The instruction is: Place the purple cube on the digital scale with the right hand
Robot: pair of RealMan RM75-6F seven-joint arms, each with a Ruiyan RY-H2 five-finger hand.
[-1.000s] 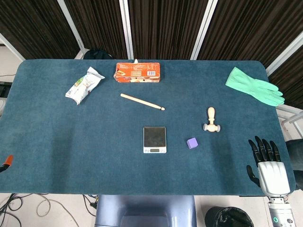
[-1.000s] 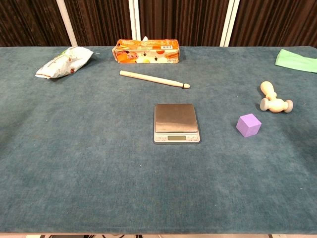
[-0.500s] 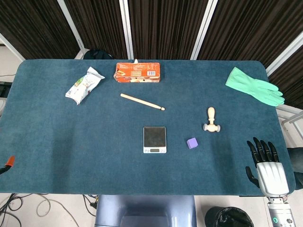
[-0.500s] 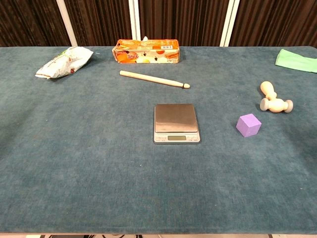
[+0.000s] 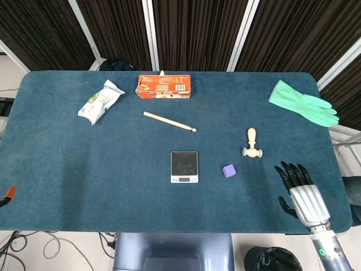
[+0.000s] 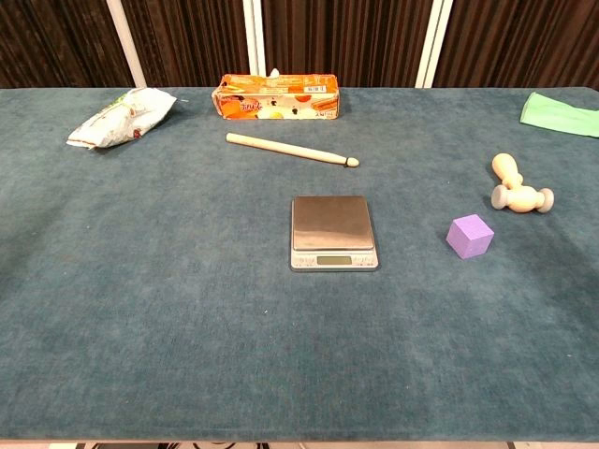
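The purple cube (image 5: pixel 228 170) (image 6: pixel 469 235) lies on the blue table to the right of the digital scale (image 5: pixel 184 166) (image 6: pixel 333 232), whose steel plate is bare. My right hand (image 5: pixel 300 195) hovers over the table's near right corner, fingers spread and holding nothing, well to the right of and nearer than the cube. The chest view does not show this hand. Only the tip of my left hand appears, at the left edge of the head view.
A wooden stamp-like piece (image 5: pixel 251 145) (image 6: pixel 517 186) lies just beyond the cube. A wooden stick (image 5: pixel 169 121), an orange box (image 5: pixel 164 86), a snack bag (image 5: pixel 100 101) and a green glove (image 5: pixel 303 102) lie further back.
My right hand has moved left and slightly forward over the table's corner, toward the cube. The objects have not moved.
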